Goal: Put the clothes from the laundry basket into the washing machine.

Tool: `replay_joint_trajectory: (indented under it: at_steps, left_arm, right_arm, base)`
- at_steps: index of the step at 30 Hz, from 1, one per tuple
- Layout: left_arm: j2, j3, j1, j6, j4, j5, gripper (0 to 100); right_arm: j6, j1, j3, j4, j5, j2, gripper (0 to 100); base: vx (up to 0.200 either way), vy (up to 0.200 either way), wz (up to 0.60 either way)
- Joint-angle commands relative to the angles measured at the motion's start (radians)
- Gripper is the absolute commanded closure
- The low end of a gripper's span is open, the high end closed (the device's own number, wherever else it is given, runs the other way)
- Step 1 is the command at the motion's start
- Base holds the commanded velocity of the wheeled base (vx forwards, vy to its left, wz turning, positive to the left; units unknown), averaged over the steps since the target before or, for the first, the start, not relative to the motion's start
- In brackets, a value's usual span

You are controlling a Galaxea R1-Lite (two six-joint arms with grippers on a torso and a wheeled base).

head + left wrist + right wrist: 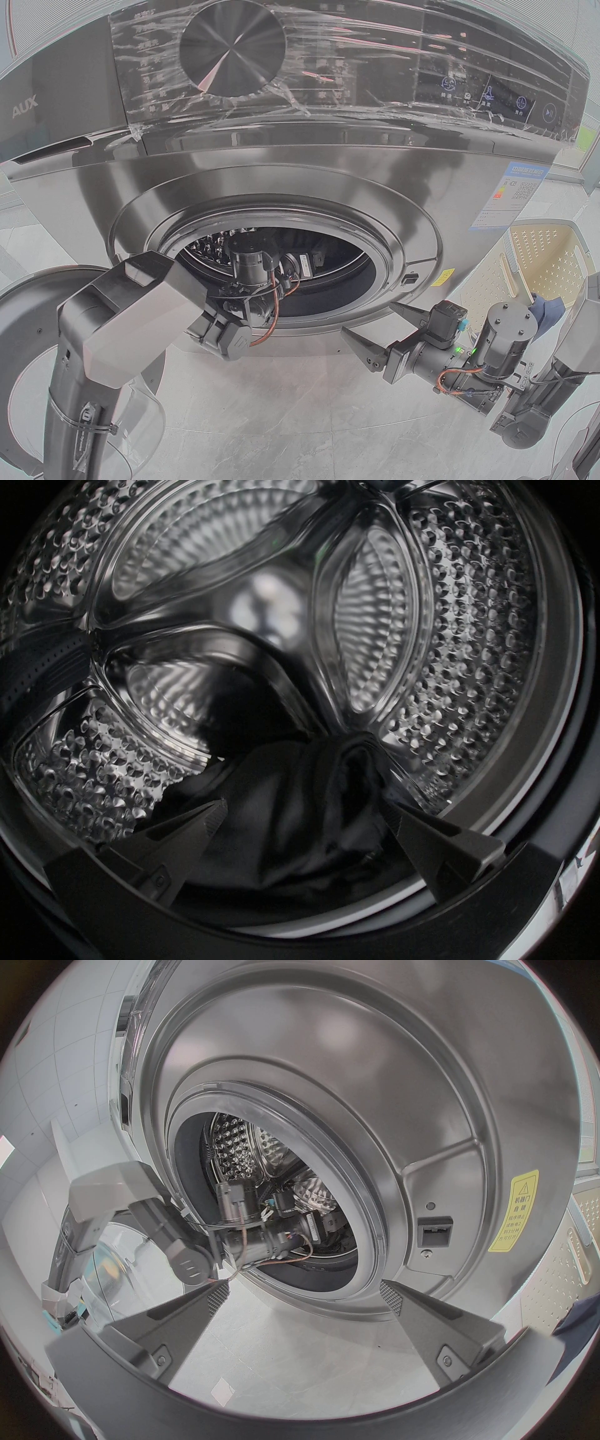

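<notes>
The washing machine (pixel 325 181) stands in front of me with its round opening (pixel 281 269) uncovered. My left arm reaches into the drum, its wrist (pixel 253 262) at the opening's rim. Inside the drum, a black garment (pixel 294 811) lies on the bottom, and my left gripper (pixel 303 817) is open just over it with nothing between its fingers. My right gripper (pixel 372 334) hangs open and holds nothing, low in front of the machine, right of the opening. The cream laundry basket (pixel 544 250) stands at the right with a blue cloth (pixel 547 312) in it.
The machine's glass door (pixel 25 350) is swung open at the left, behind my left arm. Grey tiled floor (pixel 281 406) lies below the opening. In the right wrist view the left arm (pixel 187 1254) enters the opening (pixel 275 1204).
</notes>
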Motion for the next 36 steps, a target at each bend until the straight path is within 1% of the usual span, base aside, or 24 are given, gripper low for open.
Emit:
replay_joint_trajectory:
  at_steps: [1,4,5,9,10,12,13,14,15,17,19,24,26,28,29,30,32,34,36]
  left_arm:
    - [-0.219,0.261,-0.04,0.005,-0.061,-0.001,0]
    - [-0.29,0.373,-0.058,0.019,-0.083,-0.007,0]
    - [-0.327,0.442,-0.069,0.022,-0.095,-0.019,0]
    - [-0.42,0.628,-0.114,0.028,-0.127,-0.045,0]
    - [-0.433,0.648,-0.121,0.03,-0.134,-0.047,0]
    - [-0.496,0.75,-0.157,0.03,-0.157,-0.054,0]
    - [-0.496,0.75,-0.157,0.03,-0.157,-0.054,0]
    - [-0.54,0.829,-0.186,0.032,-0.161,-0.057,0]
    - [-0.549,0.844,-0.192,0.032,-0.161,-0.059,0]
    - [-0.605,0.927,-0.219,0.03,-0.167,-0.07,0]
    - [-0.64,0.985,-0.236,0.027,-0.178,-0.068,0]
    - [-0.766,1.128,-0.253,0.03,-0.229,-0.067,0]
    - [-0.83,1.192,-0.259,0.032,-0.235,-0.06,0]
    - [-0.841,1.2,-0.259,0.033,-0.235,-0.059,0]
    - [-0.94,1.25,-0.258,0.039,-0.227,-0.059,0]
    - [-0.997,1.278,-0.249,0.05,-0.218,-0.057,0]
    - [-1.051,1.312,-0.244,0.067,-0.213,-0.057,0]
    - [-1.12,1.344,-0.23,0.101,-0.207,-0.056,0]
    - [-1.175,1.37,-0.218,0.122,-0.193,-0.056,0]
  right_arm:
    - [0.0,-0.002,0.004,-0.001,0.0,-0.003,0]
    - [0.0,-0.005,0.009,-0.001,0.0,-0.003,0]
    - [0.0,-0.007,0.01,-0.001,0.0,-0.005,0]
    - [0.0,0.002,0.023,-0.001,0.0,-0.016,0]
    - [0.0,0.004,0.027,-0.001,0.0,-0.019,0]
    - [-0.002,0.007,0.052,-0.001,0.0,-0.034,0]
    - [-0.002,0.007,0.052,-0.001,0.0,-0.034,0]
    - [-0.003,0.007,0.076,-0.001,0.001,-0.045,0]
    - [-0.002,0.007,0.081,-0.001,0.001,-0.046,0]
    - [0.0,0.007,0.11,-0.001,0.001,-0.068,0]
    - [-0.005,0.007,0.136,-0.001,0.003,-0.101,0]
    - [-0.008,-0.001,0.204,0.001,-0.003,-0.206,0]
    - [-0.008,-0.008,0.256,0.001,-0.005,-0.246,0]
    - [-0.009,-0.008,0.265,0.001,-0.005,-0.25,0]
    - [-0.011,-0.021,0.337,0.001,-0.005,-0.304,0]
    - [-0.009,-0.035,0.356,0.019,-0.006,-0.345,0]
    - [-0.008,-0.059,0.356,0.03,-0.009,-0.393,0]
    - [-0.014,-0.111,0.356,0.055,-0.009,-0.46,0]
    - [-0.022,-0.142,0.356,0.094,-0.009,-0.516,0]
  base:
    - [0.0,0.0,0.0]
    - [0.0,0.0,0.0]
    - [0.0,0.0,0.0]
    - [0.0,0.0,0.0]
    - [0.0,0.0,0.0]
    - [0.0,0.0,0.0]
    - [0.0,0.0,0.0]
    - [0.0,0.0,0.0]
    - [0.0,0.0,0.0]
    - [0.0,0.0,0.0]
    - [0.0,0.0,0.0]
    - [0.0,0.0,0.0]
    - [0.0,0.0,0.0]
    - [0.0,0.0,0.0]
    - [0.0,0.0,0.0]
    - [-0.2,0.0,0.0]
    - [-0.2,0.0,0.0]
    - [-0.2,0.0,0.0]
    - [0.0,0.0,0.0]
